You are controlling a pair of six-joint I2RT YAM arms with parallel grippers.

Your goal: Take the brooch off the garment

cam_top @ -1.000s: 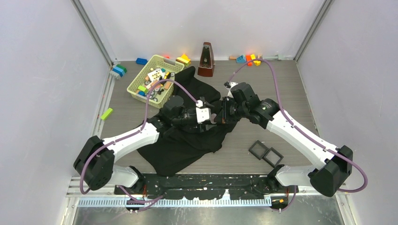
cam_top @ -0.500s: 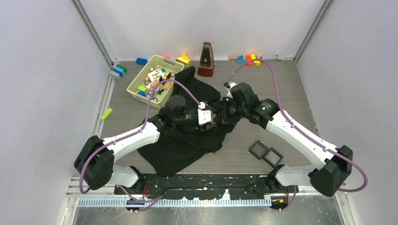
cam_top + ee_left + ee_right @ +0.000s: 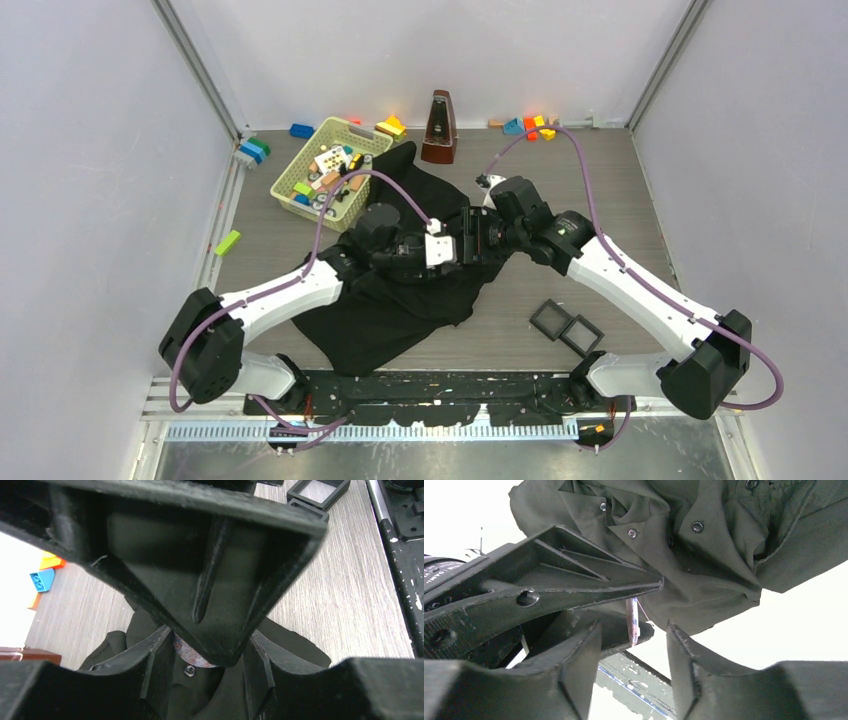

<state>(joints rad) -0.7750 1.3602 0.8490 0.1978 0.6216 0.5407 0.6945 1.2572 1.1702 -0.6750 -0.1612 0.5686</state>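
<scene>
A black garment (image 3: 400, 310) lies crumpled mid-table, and both grippers meet above its upper part. The brooch (image 3: 187, 652) is a small pinkish-brown disc by a shirt button, half hidden behind one finger of the right gripper. My left gripper (image 3: 210, 630) has its fingers standing apart on either side of the disc, gripping it by its rim. In the right wrist view the brooch (image 3: 632, 625) is held edge-on between my left gripper's fingers. It sits between the spread fingers of my right gripper (image 3: 634, 625), touching neither. A left gripper finger (image 3: 549, 580) crosses just above it.
At the back left stands a yellow basket (image 3: 290, 165) of small toys, with a brown metronome (image 3: 438, 128) beside it. Two black square trays (image 3: 566, 326) lie to the right of the garment. Loose coloured blocks (image 3: 530, 125) line the back edge, and a green block (image 3: 227, 242) lies left.
My right gripper has gone from shut to open, releasing the brooch. My left gripper has barely moved, but its jaws have narrowed.
</scene>
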